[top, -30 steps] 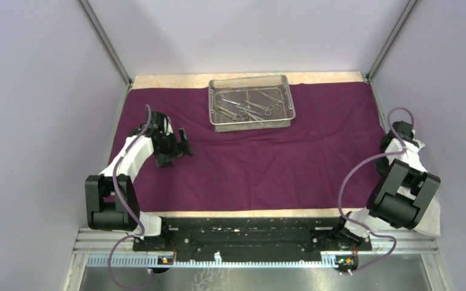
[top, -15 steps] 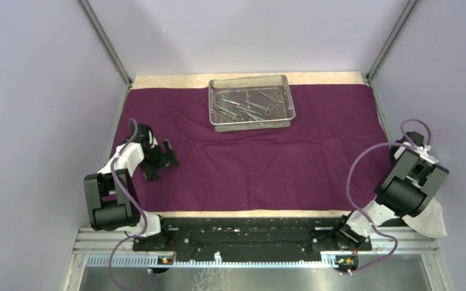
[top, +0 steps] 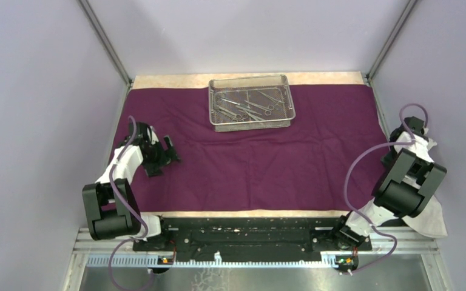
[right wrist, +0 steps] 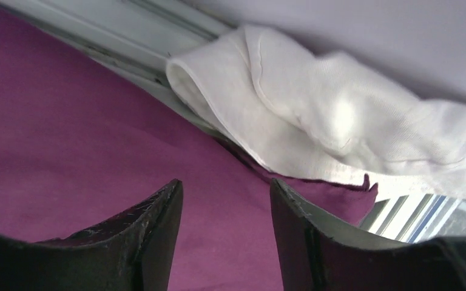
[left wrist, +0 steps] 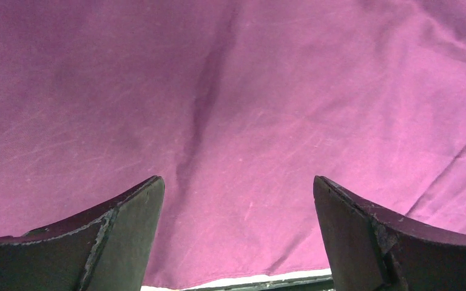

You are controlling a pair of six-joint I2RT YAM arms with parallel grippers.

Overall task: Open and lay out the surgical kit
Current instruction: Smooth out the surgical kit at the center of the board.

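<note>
The dark purple cloth wrap [top: 267, 163] lies spread flat over the table. At its far middle stands the silver wire-mesh tray [top: 211, 106] with several steel instruments [top: 249, 108] lying inside it. My left gripper [top: 171, 150] hovers over the cloth's left part, well short of the tray. In the left wrist view it [left wrist: 236, 179] is wide open over bare purple cloth [left wrist: 230, 91]. My right gripper [right wrist: 226, 185] is open with nothing between its fingers, above the cloth's right edge [right wrist: 97, 133]. In the top view the right arm [top: 408, 185] hides its fingers.
A white cloth [right wrist: 340, 121] lies bunched against the right wall, just beyond the purple cloth's edge; in the top view the white cloth [top: 431, 215] trails toward the near right corner. Lilac walls enclose the table. The arms' black base rail [top: 249, 233] runs along the near edge.
My left gripper has drawn back toward the near left. The right arm swung toward the near right, then a little away again; the white cloth now lies along the right edge.
</note>
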